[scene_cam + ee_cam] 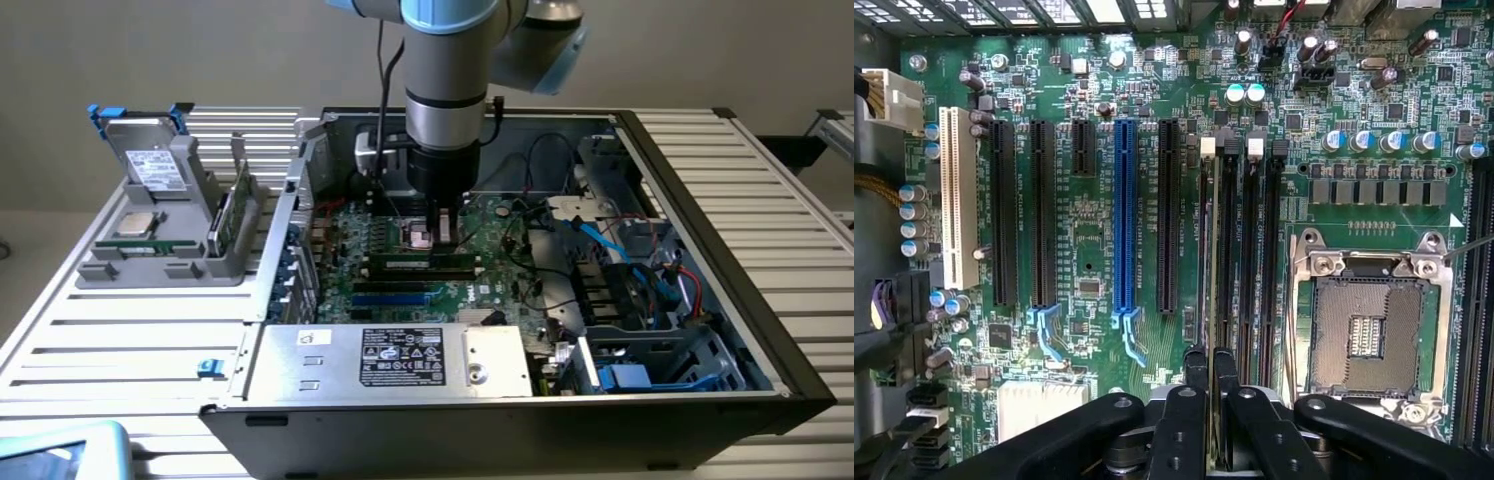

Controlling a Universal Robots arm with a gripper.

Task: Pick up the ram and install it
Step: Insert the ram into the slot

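Note:
The ram (1212,250) appears edge-on in the wrist view as a thin green strip running away from my fingers. It lies along the outermost of the black memory slots (1249,250) on the motherboard (1084,230). My gripper (1211,368) is shut on the ram's near end, one black finger (1195,365) on each side. I cannot tell whether the stick is seated in the slot or just above it. In the exterior view the gripper (441,238) reaches straight down into the open computer case (694,200), over the middle of the board.
The empty processor socket (1369,325) lies beside the memory slots, and a blue expansion slot (1124,215) and black ones on the other side. A power supply box (400,355) fills the case front. At the exterior view's left, a grey holder (140,268) carries a drive, a chip and a green board.

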